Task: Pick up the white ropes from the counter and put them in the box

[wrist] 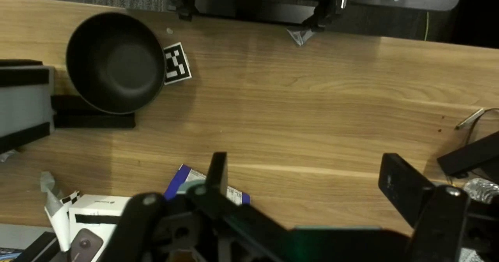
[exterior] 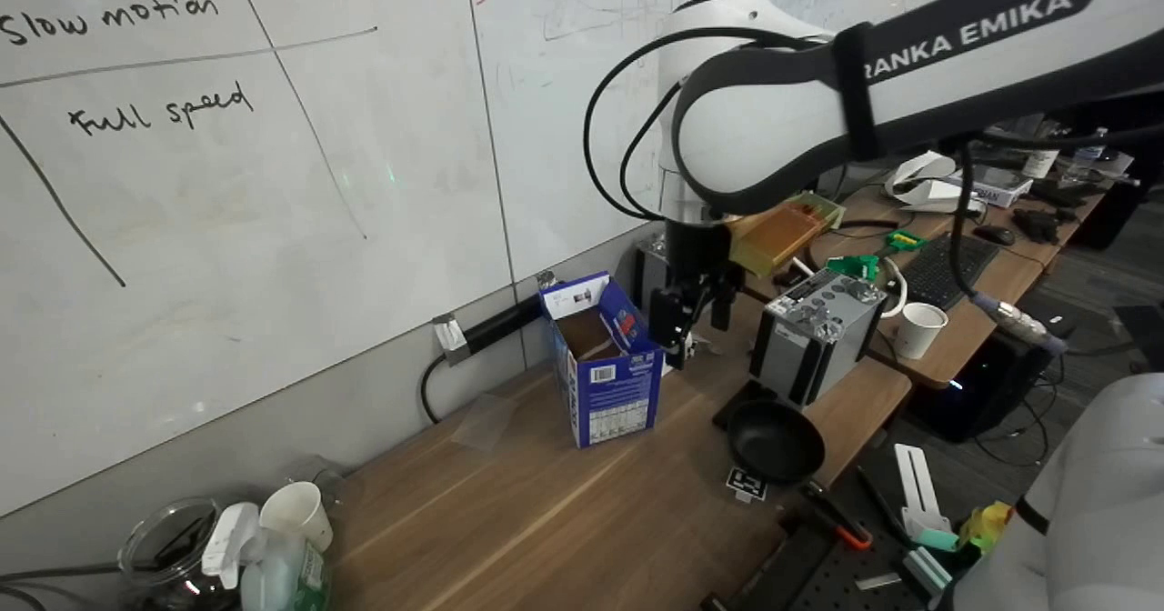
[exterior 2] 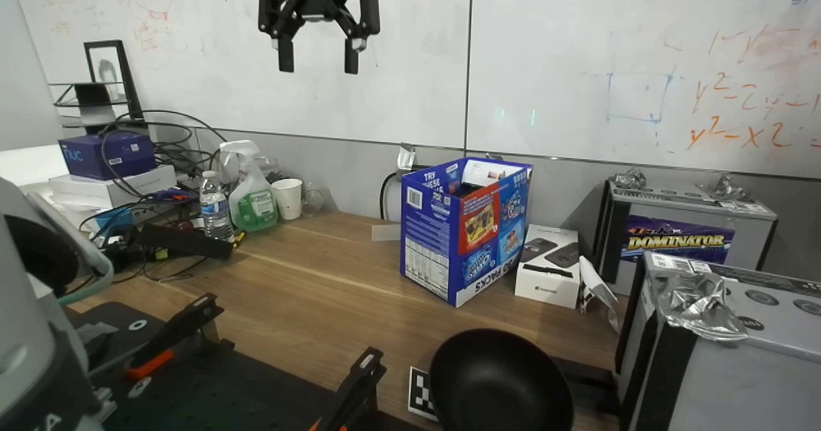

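One brown counter (wrist: 304,98); on it one blue box (exterior 2: 442,238), upright, below the one gripper (exterior 2: 319,67) and off to its side. The gripper hangs spread wide, holding nothing. White ropes I cannot count: a pale streak (exterior: 597,350) inside the box may be one, too blurred to tell.

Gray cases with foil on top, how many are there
2. In an exterior view, the rear gray case stands by the whiteboard and the front gray case beside the black pan. Others could be hidden.
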Robot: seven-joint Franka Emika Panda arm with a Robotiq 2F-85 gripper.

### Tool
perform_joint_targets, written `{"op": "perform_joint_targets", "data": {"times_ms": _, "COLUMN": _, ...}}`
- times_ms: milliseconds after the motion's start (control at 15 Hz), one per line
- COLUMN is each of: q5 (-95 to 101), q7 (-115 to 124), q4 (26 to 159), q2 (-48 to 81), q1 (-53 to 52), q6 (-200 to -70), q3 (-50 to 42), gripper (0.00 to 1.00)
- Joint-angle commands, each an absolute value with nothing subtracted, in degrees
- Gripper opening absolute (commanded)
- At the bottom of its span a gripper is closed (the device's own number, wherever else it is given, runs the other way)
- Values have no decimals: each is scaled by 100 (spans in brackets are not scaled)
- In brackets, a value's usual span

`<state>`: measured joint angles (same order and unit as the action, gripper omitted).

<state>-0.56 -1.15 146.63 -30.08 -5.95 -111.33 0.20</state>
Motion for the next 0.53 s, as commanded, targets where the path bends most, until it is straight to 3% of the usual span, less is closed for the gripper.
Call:
{"op": "perform_joint_targets", "data": {"times_ms": 0, "q5": -184, "q7": -237, "q4": 14948, "q2": -3636, "q1": -518, "q6": -10758, "q3": 18, "gripper": 100}}
{"op": "perform_joint_targets", "data": {"times_ms": 467, "q5": -100, "q7": -156, "q4": 15046, "q2": -3695, "q1": -507, "q6": -10712, "q3": 80, "gripper": 100}}
